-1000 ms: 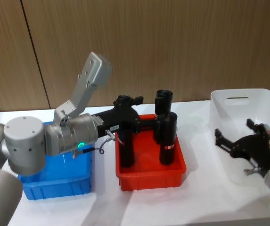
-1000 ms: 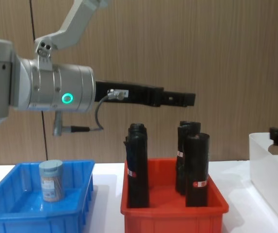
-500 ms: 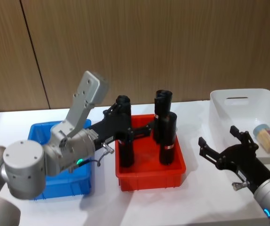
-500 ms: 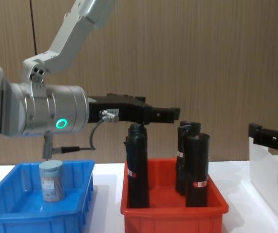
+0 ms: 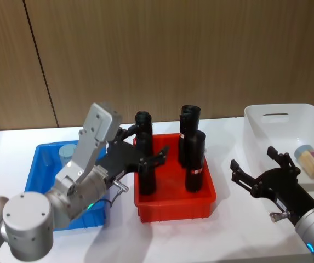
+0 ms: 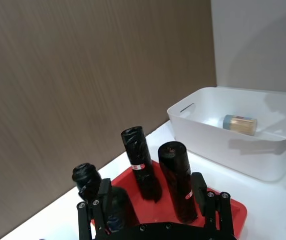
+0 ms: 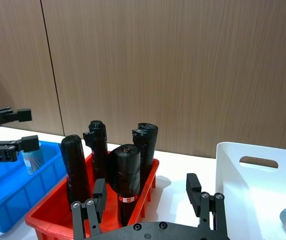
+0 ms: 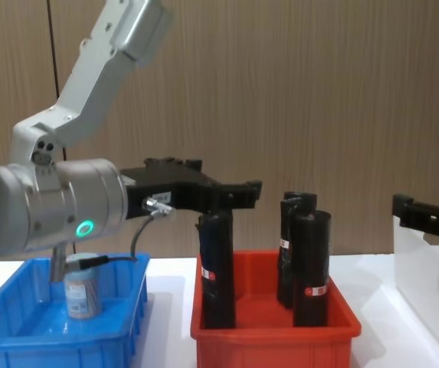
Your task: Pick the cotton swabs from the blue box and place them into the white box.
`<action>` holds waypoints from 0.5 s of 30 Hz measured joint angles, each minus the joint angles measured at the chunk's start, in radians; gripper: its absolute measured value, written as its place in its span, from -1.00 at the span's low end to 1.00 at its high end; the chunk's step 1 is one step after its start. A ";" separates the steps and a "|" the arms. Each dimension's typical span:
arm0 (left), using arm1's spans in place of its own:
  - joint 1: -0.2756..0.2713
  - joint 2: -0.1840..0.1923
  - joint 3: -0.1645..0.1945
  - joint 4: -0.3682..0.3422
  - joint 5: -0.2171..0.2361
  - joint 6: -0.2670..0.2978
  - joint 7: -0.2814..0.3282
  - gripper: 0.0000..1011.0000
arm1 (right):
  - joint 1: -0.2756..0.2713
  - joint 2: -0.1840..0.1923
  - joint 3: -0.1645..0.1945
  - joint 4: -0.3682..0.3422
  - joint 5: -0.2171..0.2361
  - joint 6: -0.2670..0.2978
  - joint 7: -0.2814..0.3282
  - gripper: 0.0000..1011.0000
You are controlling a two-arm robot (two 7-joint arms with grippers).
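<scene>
One cotton swabs jar (image 5: 67, 152) stands upright in the blue box (image 5: 43, 164), left of the left gripper (image 5: 148, 139), which is spread wide, empty and aimed rightward over the red bin (image 5: 173, 211). Left arm is nearer; the right gripper (image 5: 252, 159) hangs wide apart, empty, beside the white box (image 5: 277, 107).

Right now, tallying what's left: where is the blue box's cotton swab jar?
In the head view the cotton swab jar stands at the back of the blue box, on the robot's left, left of the red bin.
</scene>
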 joint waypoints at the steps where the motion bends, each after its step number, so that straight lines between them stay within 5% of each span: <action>1: 0.006 0.002 0.001 -0.005 0.002 -0.003 0.010 0.99 | 0.000 0.000 0.000 0.000 0.000 0.000 0.000 0.98; 15: 0.109 0.033 0.014 -0.097 0.030 -0.066 0.190 0.99 | 0.000 0.000 0.000 0.000 0.000 0.000 0.000 0.98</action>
